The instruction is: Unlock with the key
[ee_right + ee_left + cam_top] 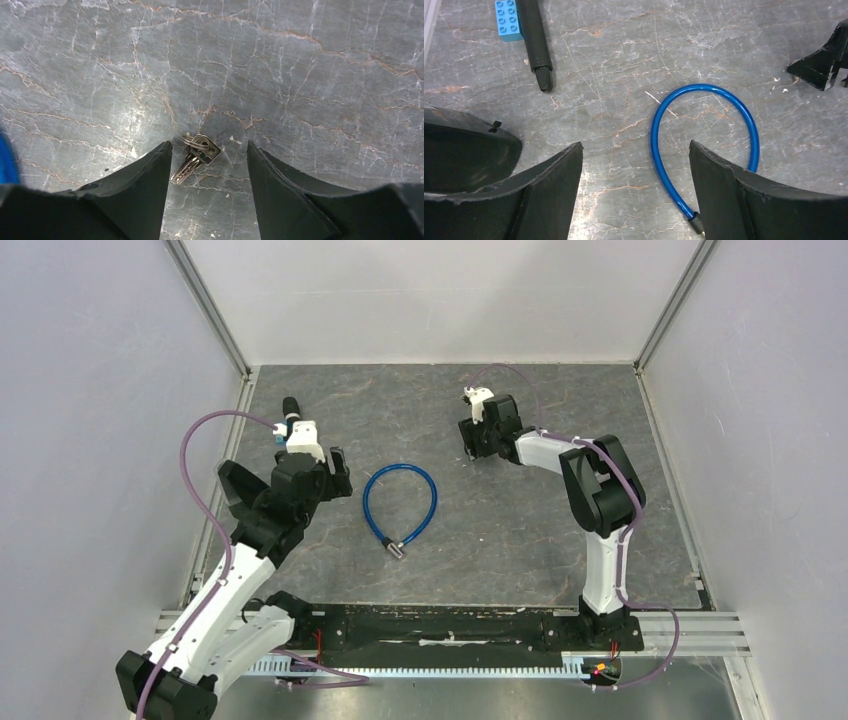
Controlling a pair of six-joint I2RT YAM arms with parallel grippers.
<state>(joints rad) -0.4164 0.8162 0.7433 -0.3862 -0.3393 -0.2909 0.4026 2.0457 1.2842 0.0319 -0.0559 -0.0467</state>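
Observation:
A small bunch of silver keys on a ring (200,152) lies flat on the grey stone-patterned table. My right gripper (209,144) stands open right over it, the keys between the fingertips and closer to the left finger, touching neither. The lock is a blue cable loop (400,502) in the middle of the table, its dark lock end (395,547) towards the near side. My left gripper (635,144) is open above the table, the blue cable (654,150) lying well below its fingers and nothing held. In the top view the left gripper (335,475) sits just left of the loop.
A black marker (536,45) and a light blue toy brick (508,19) lie at the back left. The right gripper's dark fingers (824,62) show at the far right of the left wrist view. White walls with metal rails enclose the table on three sides.

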